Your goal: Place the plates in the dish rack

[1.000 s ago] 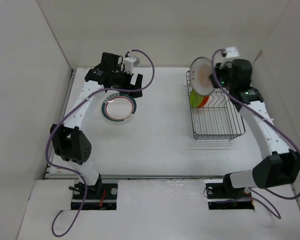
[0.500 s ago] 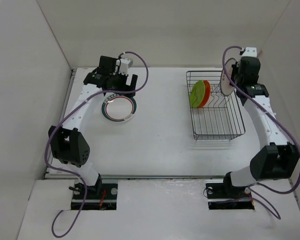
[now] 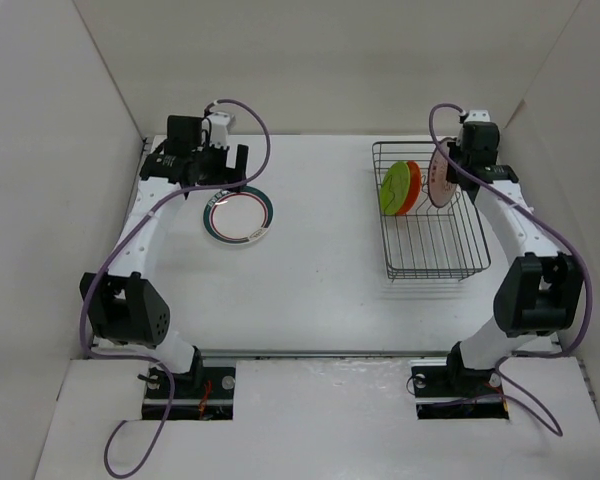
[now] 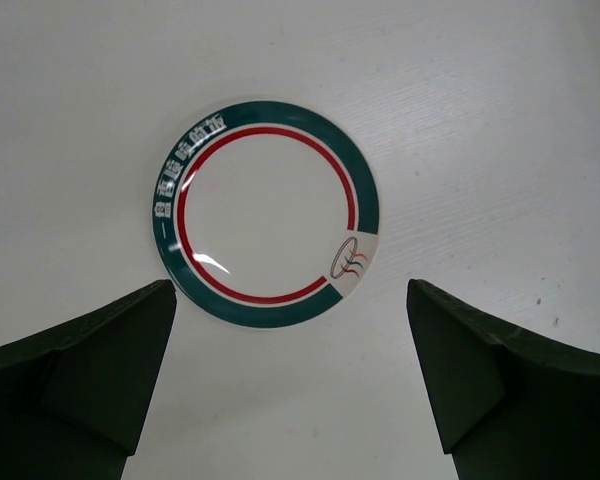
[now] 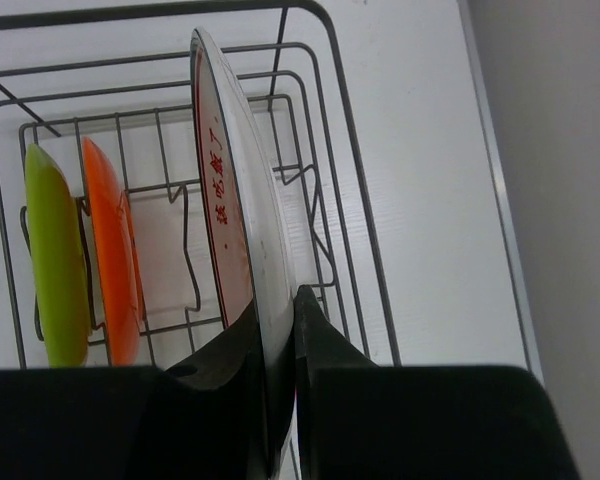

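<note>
The green-and-red ringed plate [image 3: 239,216] [image 4: 264,213] lies flat on the table. My left gripper [image 3: 220,165] [image 4: 290,340] hovers above its far side, open and empty. The dish rack [image 3: 427,212] [image 5: 340,120] holds the lime-green plate [image 3: 393,189] [image 5: 55,260] and the orange plate [image 3: 409,187] [image 5: 110,255] upright at its far end. My right gripper [image 3: 458,160] [image 5: 280,310] is shut on the rim of the white sunburst plate [image 3: 440,178] [image 5: 235,190], held on edge over the rack, right of the orange plate.
White walls close in the table on the left, back and right. The right wall [image 5: 560,150] stands close beside the rack. The rack's near half [image 3: 435,250] holds no plates.
My right gripper has swung the sunburst plate from facing up above the rack's far left to on edge, low in the rack. My left gripper has moved left and away from the ringed plate.
</note>
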You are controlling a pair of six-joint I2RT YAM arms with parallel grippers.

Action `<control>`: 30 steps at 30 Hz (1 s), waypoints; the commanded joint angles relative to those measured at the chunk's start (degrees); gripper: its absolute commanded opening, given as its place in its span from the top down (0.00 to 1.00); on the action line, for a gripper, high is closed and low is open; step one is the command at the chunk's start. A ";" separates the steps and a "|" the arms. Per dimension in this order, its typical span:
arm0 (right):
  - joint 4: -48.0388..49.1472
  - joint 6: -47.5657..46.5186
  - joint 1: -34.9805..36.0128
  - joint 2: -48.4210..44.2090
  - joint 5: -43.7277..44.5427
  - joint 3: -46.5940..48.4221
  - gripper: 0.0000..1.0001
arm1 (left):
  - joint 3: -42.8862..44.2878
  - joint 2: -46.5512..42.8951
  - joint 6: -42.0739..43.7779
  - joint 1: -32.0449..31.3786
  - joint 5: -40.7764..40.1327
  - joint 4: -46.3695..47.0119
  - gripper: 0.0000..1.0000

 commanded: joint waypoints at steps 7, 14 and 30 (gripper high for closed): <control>3.61 0.33 -0.12 4.40 -2.09 1.64 0.66 | -9.70 -0.80 1.24 8.00 -0.11 6.26 0.00; 2.99 0.33 -0.12 2.05 -2.10 2.87 0.39 | -16.56 2.18 4.23 16.61 5.49 9.70 0.00; 2.45 1.91 7.43 -18.43 -1.28 -1.33 0.19 | -11.56 18.80 6.61 20.49 21.94 7.33 0.14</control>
